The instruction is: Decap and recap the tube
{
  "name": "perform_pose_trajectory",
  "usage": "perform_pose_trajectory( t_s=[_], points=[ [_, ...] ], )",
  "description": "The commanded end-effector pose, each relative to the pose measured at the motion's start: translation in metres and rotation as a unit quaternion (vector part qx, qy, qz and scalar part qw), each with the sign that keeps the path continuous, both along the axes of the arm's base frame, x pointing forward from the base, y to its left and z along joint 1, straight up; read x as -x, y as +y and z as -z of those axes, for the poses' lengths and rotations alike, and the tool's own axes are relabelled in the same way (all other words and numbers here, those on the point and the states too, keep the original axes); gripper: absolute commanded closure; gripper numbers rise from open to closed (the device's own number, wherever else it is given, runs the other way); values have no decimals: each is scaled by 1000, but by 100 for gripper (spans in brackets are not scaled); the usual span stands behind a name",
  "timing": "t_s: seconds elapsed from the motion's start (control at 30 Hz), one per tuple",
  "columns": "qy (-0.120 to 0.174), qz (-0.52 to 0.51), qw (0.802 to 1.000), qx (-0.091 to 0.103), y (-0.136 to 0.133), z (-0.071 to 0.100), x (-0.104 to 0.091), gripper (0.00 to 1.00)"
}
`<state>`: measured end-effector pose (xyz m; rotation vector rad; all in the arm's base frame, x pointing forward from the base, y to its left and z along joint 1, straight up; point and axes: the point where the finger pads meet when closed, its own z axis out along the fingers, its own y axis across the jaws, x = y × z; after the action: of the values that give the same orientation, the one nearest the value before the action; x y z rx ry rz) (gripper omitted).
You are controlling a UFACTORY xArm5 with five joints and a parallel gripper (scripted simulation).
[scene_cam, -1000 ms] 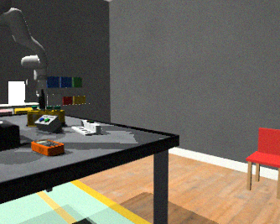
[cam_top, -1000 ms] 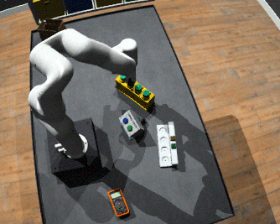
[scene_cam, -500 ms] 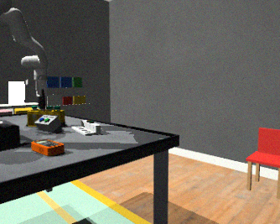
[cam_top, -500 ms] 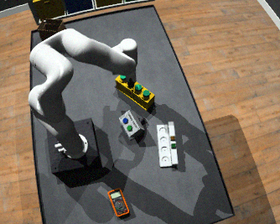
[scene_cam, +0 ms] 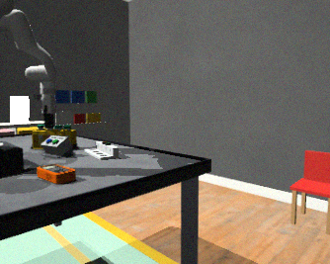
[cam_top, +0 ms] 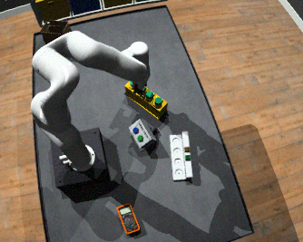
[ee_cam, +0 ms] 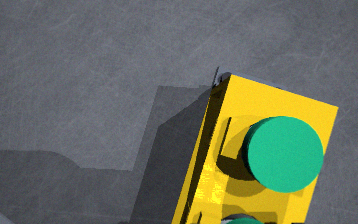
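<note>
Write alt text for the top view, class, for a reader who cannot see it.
A white robot arm reaches over a dark table, its wrist above the left end of a yellow decapping station with green-capped tubes. Nearer its base sit a grey key housing with blue and green keys, a white cap tray and an orange multimeter.
</note>
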<state>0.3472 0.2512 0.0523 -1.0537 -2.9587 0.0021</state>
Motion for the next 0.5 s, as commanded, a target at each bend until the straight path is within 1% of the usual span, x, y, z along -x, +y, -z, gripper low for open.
perform_pose_trajectory(
  t_s=[0.0,0.07,0.1,0.13,0.23,0.33,0.47],
  points=[
    [-3,139,990,0,1,-1,-1,54],
    [-3,139,990,0,1,-1,-1,54],
    [-3,190,982,0,1,-1,-1,54],
    [-3,220,975,0,1,-1,-1,54],
    [-3,275,961,0,1,-1,-1,54],
    [-3,339,941,0,1,-1,-1,54],
    [-3,420,907,0,1,-1,-1,54]
  ],
)
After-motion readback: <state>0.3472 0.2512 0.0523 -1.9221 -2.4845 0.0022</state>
